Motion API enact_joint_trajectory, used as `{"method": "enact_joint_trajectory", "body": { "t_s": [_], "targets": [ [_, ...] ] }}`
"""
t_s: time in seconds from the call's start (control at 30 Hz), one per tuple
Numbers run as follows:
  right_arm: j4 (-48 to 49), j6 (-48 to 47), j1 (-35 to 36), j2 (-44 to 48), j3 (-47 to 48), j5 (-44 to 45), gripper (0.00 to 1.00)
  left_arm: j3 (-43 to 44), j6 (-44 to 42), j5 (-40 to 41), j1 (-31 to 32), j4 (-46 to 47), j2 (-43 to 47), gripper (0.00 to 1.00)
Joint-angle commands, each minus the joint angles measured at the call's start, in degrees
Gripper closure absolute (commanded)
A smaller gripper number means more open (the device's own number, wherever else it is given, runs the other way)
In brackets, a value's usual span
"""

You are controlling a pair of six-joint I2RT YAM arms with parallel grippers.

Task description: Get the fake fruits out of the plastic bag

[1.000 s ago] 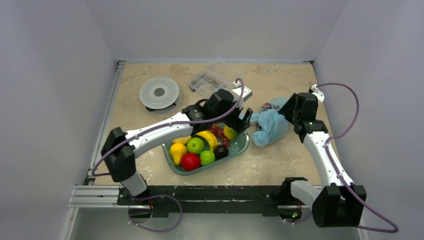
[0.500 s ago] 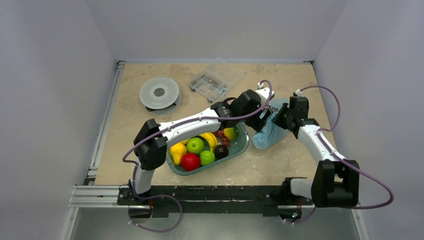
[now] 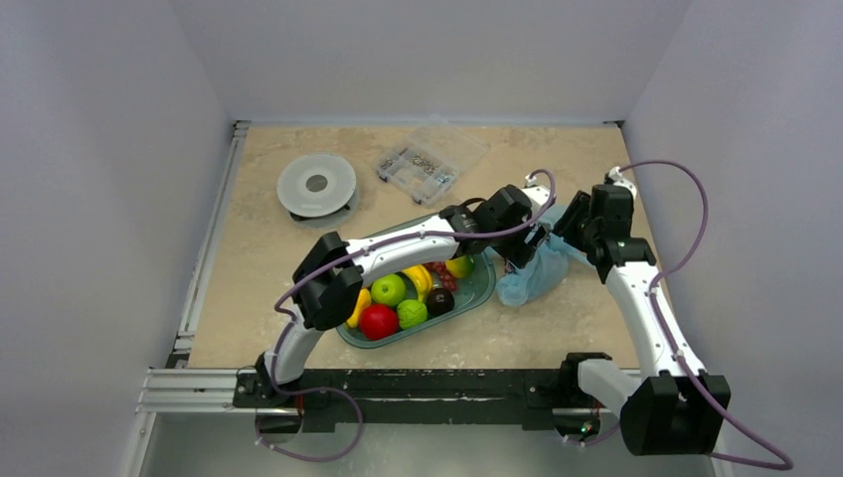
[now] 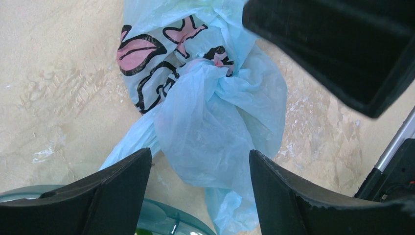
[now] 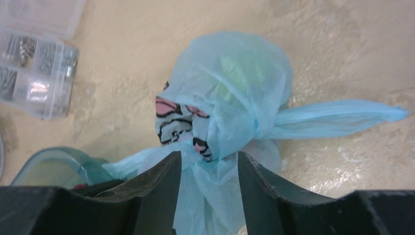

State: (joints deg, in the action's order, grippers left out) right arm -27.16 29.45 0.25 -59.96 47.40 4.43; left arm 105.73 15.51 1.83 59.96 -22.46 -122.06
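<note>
At the near edge of the table point(image 3: 258, 248) the two arms rise from their bases. Just beyond them sits a teal tray point(image 3: 449, 321) of fruit, with a red apple point(image 3: 378, 321) at its near side and a light-green apple point(image 3: 388, 289) behind that. A yellow-green fruit point(image 3: 458, 265) lies at the far end, the piece closest to the bag. The left arm reaches slantwise over the tray, and the left gripper point(image 3: 524, 250) hangs just past the tray's far-right corner with its jaws spread wide and nothing gripped. In its wrist view the two fingers point(image 4: 122, 196) stand either side of a loose fold of the plastic bag point(image 4: 210, 122) beneath them; whether they touch it I cannot tell. The bag is light blue and crinkled, printed with black outline and pink, and lies just beside the tray, its lower end spilling toward the rim. The right gripper point(image 5: 208, 156) reaches toward it from the far right. Its jaws stand part open above the bag, with nothing gripped. Beyond those fingers the bag swells into a rounded bulge, where a fake fruit point(image 5: 235, 68) shows only as a pale greenish patch through the film. Farther back stand a clear box point(image 3: 429, 164) of small parts and a white disc point(image 3: 316, 185), well apart from the bag.
</note>
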Motion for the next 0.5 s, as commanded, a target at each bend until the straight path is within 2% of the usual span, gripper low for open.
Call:
{"method": "enact_joint_trajectory", "body": {
  "t_s": [0.0, 0.07, 0.27, 0.47],
  "targets": [
    [-2.9, 0.0, -0.1, -1.8, 5.1, 9.0, 0.53, 4.3, 1.0, -1.5, -0.2, 0.7, -0.8, 0.29],
    [-2.2, 0.5, -0.9, -3.5, 5.4, 8.3, 0.54, 5.1, 1.7, -2.2, -0.2, 0.7, -1.9, 0.33],
    [-0.1, -0.6, -2.5, -8.2, 5.1, 3.8, 0.58, 5.9, 3.3, -5.8, -0.2, 0.0, -3.4, 0.59],
    [1.7, -2.4, -2.5, -9.4, 1.7, 2.2, 0.57, 5.9, 3.4, -10.2, -0.2, -1.3, -3.1, 0.78]
  ]
}}
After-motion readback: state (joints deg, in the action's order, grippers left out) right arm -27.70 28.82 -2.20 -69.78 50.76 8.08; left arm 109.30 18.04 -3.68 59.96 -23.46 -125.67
